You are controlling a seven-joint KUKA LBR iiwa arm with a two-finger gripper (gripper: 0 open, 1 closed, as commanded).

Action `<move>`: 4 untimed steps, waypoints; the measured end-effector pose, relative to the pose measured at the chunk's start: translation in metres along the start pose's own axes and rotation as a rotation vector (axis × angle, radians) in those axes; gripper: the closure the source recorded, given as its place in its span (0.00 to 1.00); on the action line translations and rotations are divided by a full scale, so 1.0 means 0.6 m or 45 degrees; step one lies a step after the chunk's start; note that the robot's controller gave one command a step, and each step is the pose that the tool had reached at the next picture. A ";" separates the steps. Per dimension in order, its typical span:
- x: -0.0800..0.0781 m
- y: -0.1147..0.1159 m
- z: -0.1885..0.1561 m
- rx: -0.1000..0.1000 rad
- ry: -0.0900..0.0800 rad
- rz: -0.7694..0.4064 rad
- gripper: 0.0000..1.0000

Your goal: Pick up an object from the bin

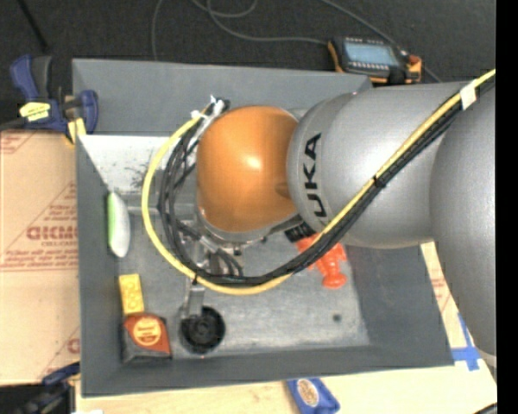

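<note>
The gripper (194,304) hangs low in the near-left part of the grey metal bin (388,309), below the arm's orange wrist cover (242,171). Its tip is a small black round suction cup, just above, or touching, the bin floor. I cannot tell which, nor whether the cup has hold of anything.

It is low and round, so I judge it could slip out sideways or be pressed against the floor instead of being caught. A red and black rounded case (147,335) lies just left of the cup, with a yellow rectangular block (130,292) just beyond that. A drifting cup could knock either one. The yellow and black cables (168,231) looping off the wrist hang close to the floor and could drag across things.

The wrist and arm cover much of the bin's middle. An orange-red plastic piece (330,267) shows only partly on the right, and its shape is unclear. A white and green elongated object (118,224) lies well apart at the left wall.
</note>
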State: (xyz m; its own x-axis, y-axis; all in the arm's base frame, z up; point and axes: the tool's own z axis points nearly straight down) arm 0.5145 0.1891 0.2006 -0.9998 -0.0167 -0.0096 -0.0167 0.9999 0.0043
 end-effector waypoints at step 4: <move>0.053 -0.062 0.215 0.004 0.014 -0.099 1.00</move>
State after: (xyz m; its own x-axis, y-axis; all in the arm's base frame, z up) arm 0.4848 0.1521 0.0709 -0.9955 -0.0946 0.0009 -0.0946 0.9955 0.0012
